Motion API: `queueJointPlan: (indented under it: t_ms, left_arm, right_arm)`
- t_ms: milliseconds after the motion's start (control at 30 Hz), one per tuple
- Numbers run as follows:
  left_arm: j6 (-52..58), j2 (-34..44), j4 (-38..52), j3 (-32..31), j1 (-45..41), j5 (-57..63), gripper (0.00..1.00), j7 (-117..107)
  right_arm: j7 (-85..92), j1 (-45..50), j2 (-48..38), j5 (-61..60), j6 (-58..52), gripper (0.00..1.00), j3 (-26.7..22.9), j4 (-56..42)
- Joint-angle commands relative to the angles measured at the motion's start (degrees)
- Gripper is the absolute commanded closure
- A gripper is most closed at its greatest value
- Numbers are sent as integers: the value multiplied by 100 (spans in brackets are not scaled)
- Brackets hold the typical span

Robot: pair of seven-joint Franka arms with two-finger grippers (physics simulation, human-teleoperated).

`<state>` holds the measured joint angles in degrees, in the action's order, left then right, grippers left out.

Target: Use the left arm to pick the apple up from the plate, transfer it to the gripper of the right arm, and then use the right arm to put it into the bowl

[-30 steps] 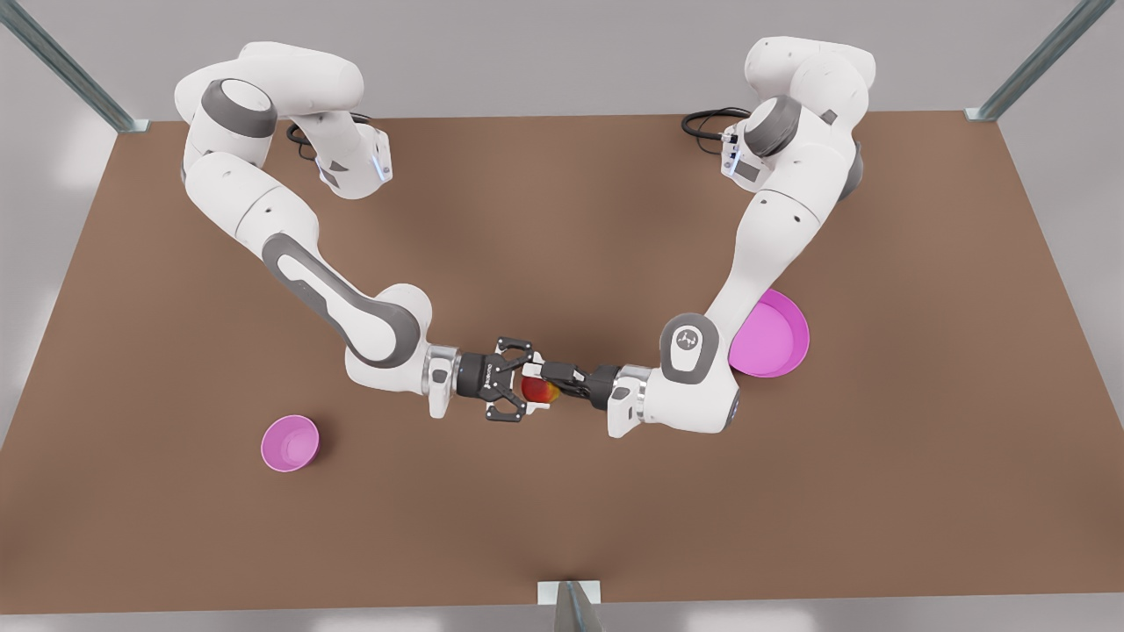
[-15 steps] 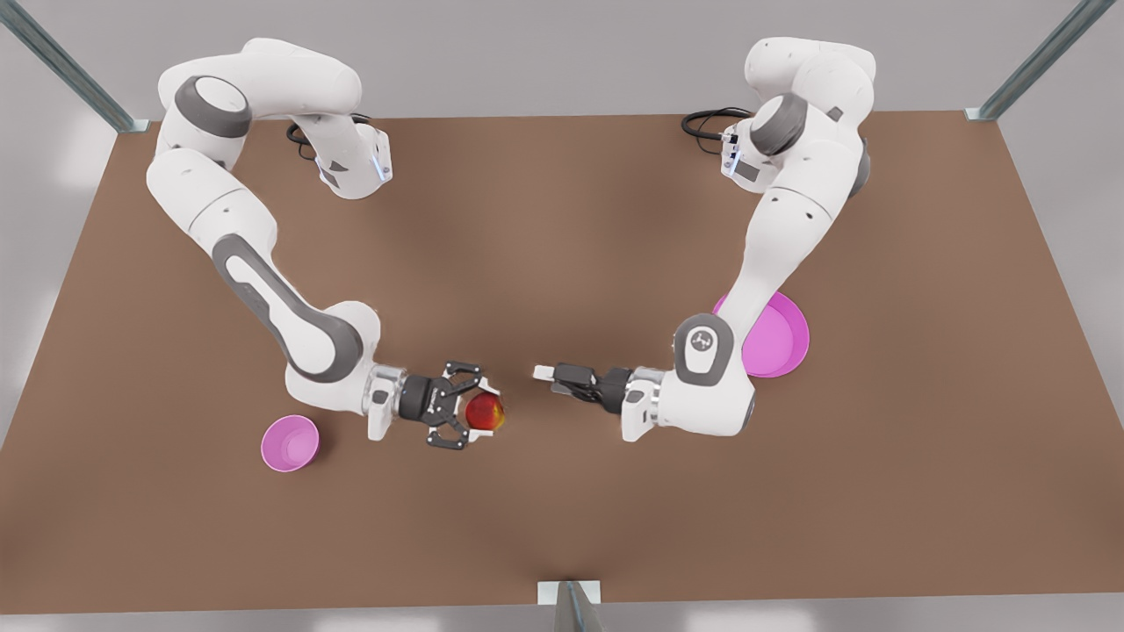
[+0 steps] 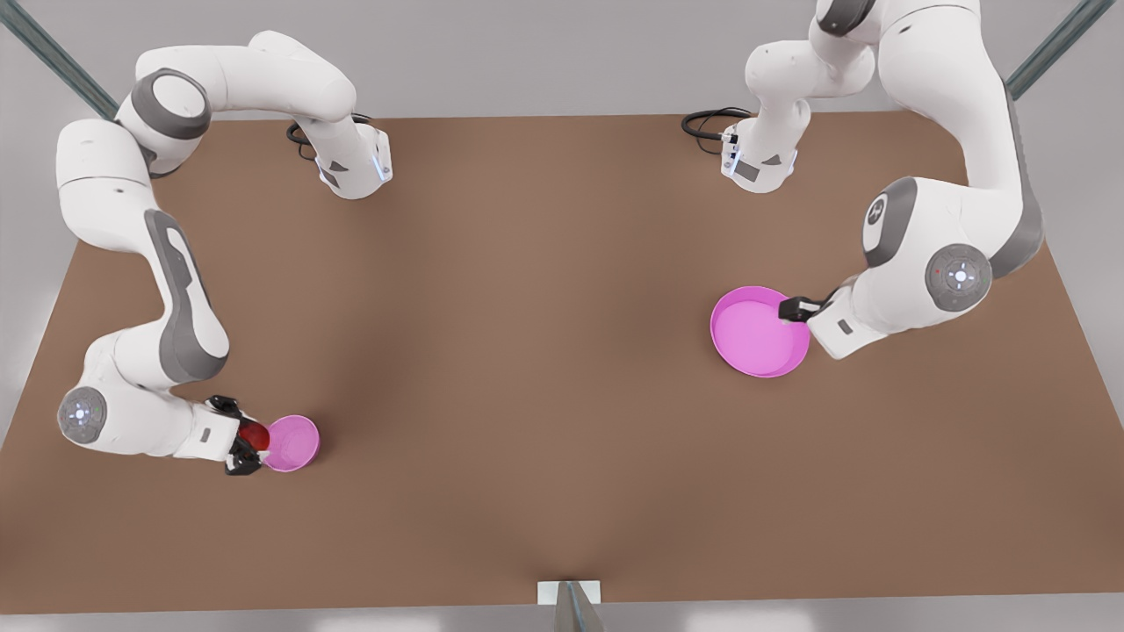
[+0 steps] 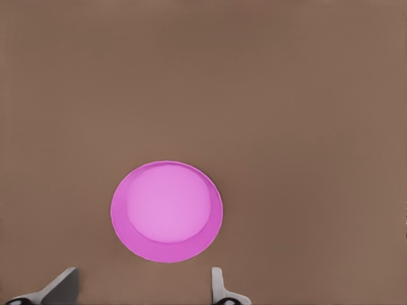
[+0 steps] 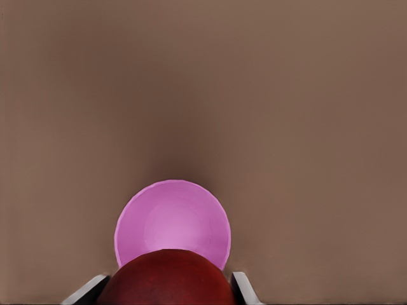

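the right gripper (image 3: pixel 248 436) has its fingers (image 5: pixel 245 287) clamped on the apple (image 3: pixel 255 434), which hangs at the rim of the bowl (image 3: pixel 294 442) on the front view's left; in the right wrist view the dark red fruit (image 5: pixel 166 279) sits between the two finger tips with the pink bowl (image 5: pixel 172 222) just beyond it. the left gripper (image 3: pixel 788 309), fingers (image 4: pixel 219 287) spread apart and carrying nothing, hovers at the edge of the plate (image 3: pixel 759 332) on the front view's right; the left wrist view looks down on the plate (image 4: pixel 166 211), which lies bare on the brown table (image 3: pixel 544 333). the two arms stand well apart.
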<state>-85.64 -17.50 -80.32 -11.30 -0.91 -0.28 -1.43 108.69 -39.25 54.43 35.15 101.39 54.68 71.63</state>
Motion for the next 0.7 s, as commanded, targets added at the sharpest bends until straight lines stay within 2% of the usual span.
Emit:
queueJointPlan:
  t_ms: [0, 33, 100, 233, 400, 667]
  left_arm:
    - [311, -34, 507, 5, -68, -164, 0, -498]
    - [416, -342, 736, 14, -24, -253, 0, -358]
    - [461, -351, 763, -13, -269, 256, 0, -278]
    - [452, -351, 754, -4, -279, 248, 0, -296]
    - [469, -351, 754, 5, -182, 239, 0, -278]
    - [478, -351, 745, 5, -68, 230, 0, -252]
  right_arm:
    - [143, 14, -2, 642, -322, 54, -98, 44]
    - [91, 67, 6, 642, -182, 54, -168, 79]
    - [47, 347, 15, 599, 29, 54, -439, 88]
    - [47, 620, -2, 493, 372, 54, -757, 97]
    - [-68, 656, 129, 502, 890, 54, -862, 264]
    - [-296, 682, 182, 511, 997, 54, -880, 396]
